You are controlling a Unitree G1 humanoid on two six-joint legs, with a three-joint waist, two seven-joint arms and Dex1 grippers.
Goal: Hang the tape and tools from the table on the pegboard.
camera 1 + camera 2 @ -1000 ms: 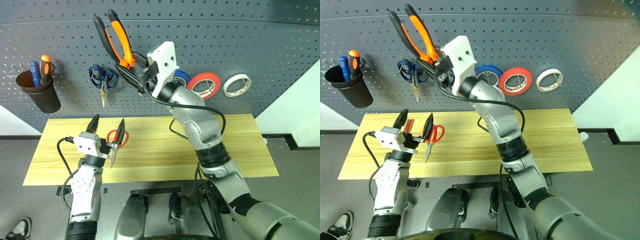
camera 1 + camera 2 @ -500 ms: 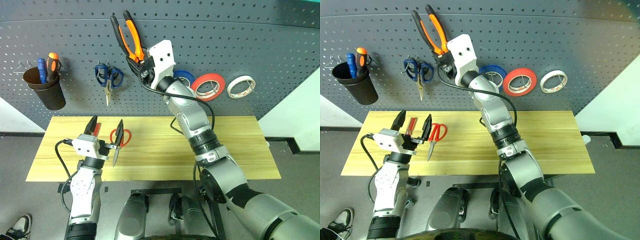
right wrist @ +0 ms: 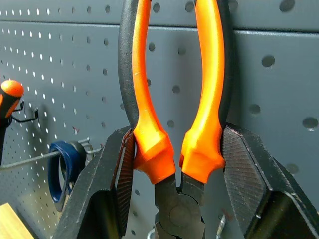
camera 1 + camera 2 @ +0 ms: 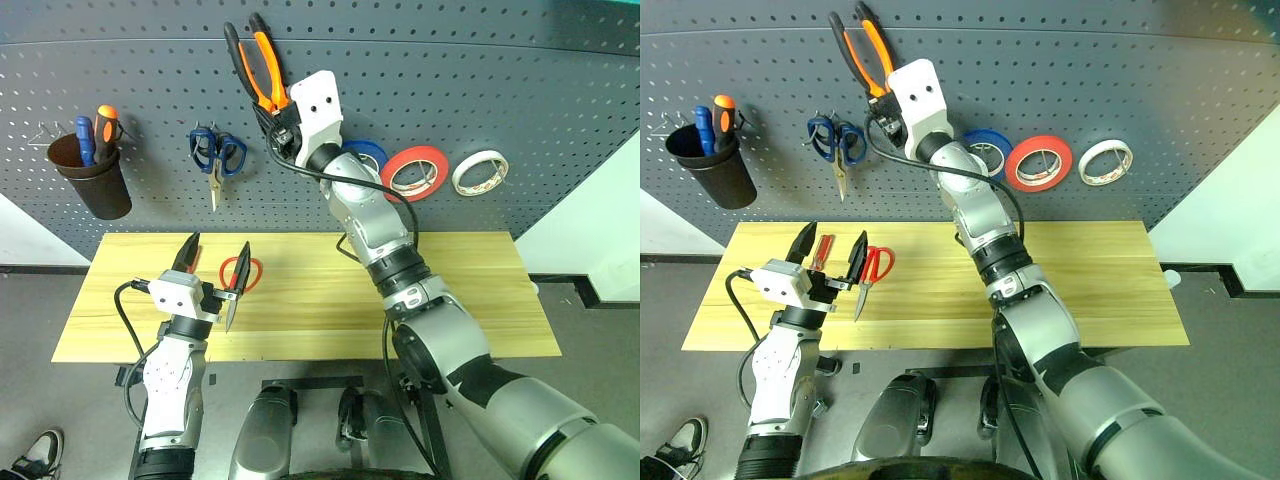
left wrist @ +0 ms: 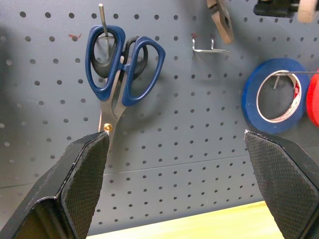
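My right gripper (image 4: 279,127) is shut on the orange-and-black pliers (image 4: 256,55), holding them against the dark pegboard (image 4: 520,90) with the handles pointing up. In the right wrist view the fingers (image 3: 112,189) clamp the pliers (image 3: 174,109) at the base of the handles. Well above the left part of the wooden table (image 4: 450,290), my left gripper (image 4: 215,262) stands open and holds nothing. Beyond it on the table lie the red-handled scissors (image 4: 875,264) and the red utility knife. The red tape (image 4: 415,172) hangs on the pegboard.
Blue-handled scissors (image 4: 215,160) hang left of the pliers. A brown cup (image 4: 95,185) with blue and orange screwdrivers hangs at the far left. A blue roll (image 4: 366,154) and a white roll (image 4: 478,171) flank the red tape. A bare metal hook (image 5: 209,46) sticks out beside the blue scissors.
My right arm has reached further toward the pegboard and turned the pliers more upright against it. The left gripper has stayed where it was.
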